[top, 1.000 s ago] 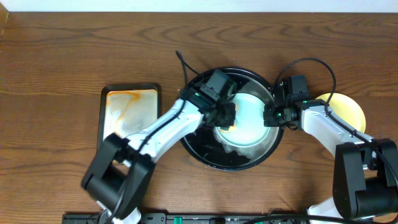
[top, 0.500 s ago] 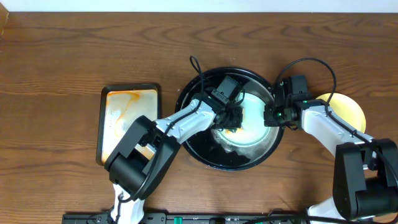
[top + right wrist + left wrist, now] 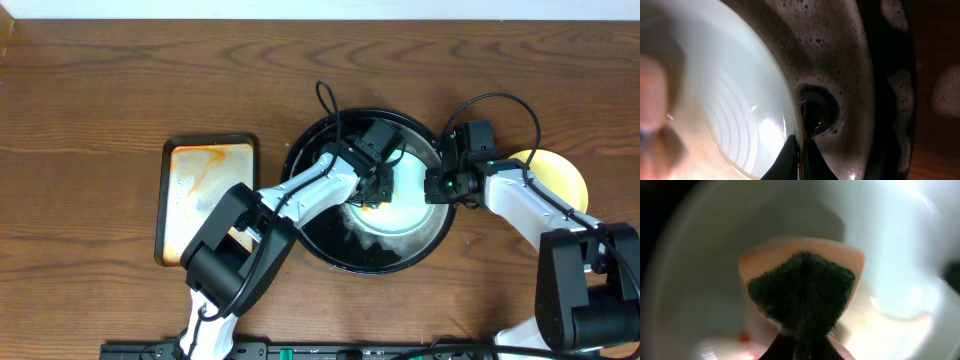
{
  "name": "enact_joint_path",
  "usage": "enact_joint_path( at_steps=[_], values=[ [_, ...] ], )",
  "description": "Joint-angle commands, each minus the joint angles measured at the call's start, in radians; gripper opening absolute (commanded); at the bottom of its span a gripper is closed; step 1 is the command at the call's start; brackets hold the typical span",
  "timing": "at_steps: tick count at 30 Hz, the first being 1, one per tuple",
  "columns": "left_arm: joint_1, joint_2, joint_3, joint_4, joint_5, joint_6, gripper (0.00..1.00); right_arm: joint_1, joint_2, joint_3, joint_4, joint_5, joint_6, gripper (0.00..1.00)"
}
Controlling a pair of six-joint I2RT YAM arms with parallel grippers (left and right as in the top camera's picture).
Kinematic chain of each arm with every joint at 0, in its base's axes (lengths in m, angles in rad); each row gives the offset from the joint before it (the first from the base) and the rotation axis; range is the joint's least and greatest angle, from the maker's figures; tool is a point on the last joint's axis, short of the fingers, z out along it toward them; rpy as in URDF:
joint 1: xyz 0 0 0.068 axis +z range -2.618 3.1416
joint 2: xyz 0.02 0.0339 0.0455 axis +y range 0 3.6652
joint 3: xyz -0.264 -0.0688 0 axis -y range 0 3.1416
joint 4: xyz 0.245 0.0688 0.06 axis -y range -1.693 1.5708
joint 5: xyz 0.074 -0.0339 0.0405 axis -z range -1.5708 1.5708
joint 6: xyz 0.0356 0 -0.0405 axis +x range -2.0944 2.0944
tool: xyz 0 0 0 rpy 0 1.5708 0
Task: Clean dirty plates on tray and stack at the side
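Left wrist alone shows my left gripper [image 3: 800, 347] clamping a sponge [image 3: 802, 292]; right gripper [image 3: 799, 159] pinches the blurred rim of the plate [image 3: 740, 100] in the tray [image 3: 860, 75].

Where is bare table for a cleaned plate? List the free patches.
Free: the wood behind the tray and the left end of the table beyond the stained pan. Crowded: the tray, where left gripper and right gripper work the mint plate; the right side holds the yellow plate.
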Motion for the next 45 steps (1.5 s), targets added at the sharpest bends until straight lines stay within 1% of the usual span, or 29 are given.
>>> enact_joint_path(
  at_steps=[1, 7, 13, 21, 28, 32, 35, 40, 45],
  values=[
    [0.026, 0.078, 0.004, -0.092, -0.322, 0.025, 0.08, 0.007, 0.015, -0.013, -0.027, 0.022, -0.008, 0.01],
    [0.026, 0.078, 0.056, -0.185, -0.473, 0.085, 0.08, 0.007, 0.015, -0.013, -0.031, 0.022, -0.008, 0.01],
    [0.026, 0.078, 0.116, -0.283, -0.556, 0.103, 0.08, 0.007, 0.015, -0.013, -0.031, 0.023, -0.008, 0.01],
    [0.026, 0.069, 0.241, -0.389, -0.561, 0.103, 0.08, 0.007, 0.015, -0.013, -0.041, 0.034, -0.003, 0.01],
    [0.036, 0.067, 0.269, -0.431, -0.579, 0.103, 0.08, 0.007, 0.015, -0.013, -0.05, 0.034, -0.004, 0.01],
    [0.061, 0.062, 0.296, -0.486, -0.575, 0.102, 0.08, 0.007, 0.015, -0.013, -0.05, 0.034, -0.004, 0.01],
    [0.084, 0.034, 0.309, -0.504, -0.527, 0.103, 0.08, 0.007, 0.015, -0.013, -0.05, 0.034, -0.004, 0.01],
    [0.138, -0.057, 0.309, -0.499, -0.336, 0.104, 0.08, 0.007, 0.015, -0.013, -0.049, 0.034, -0.004, 0.01],
    [0.22, -0.182, 0.308, -0.512, -0.171, 0.153, 0.08, 0.007, 0.015, -0.013, -0.049, 0.034, -0.004, 0.01]
  ],
)
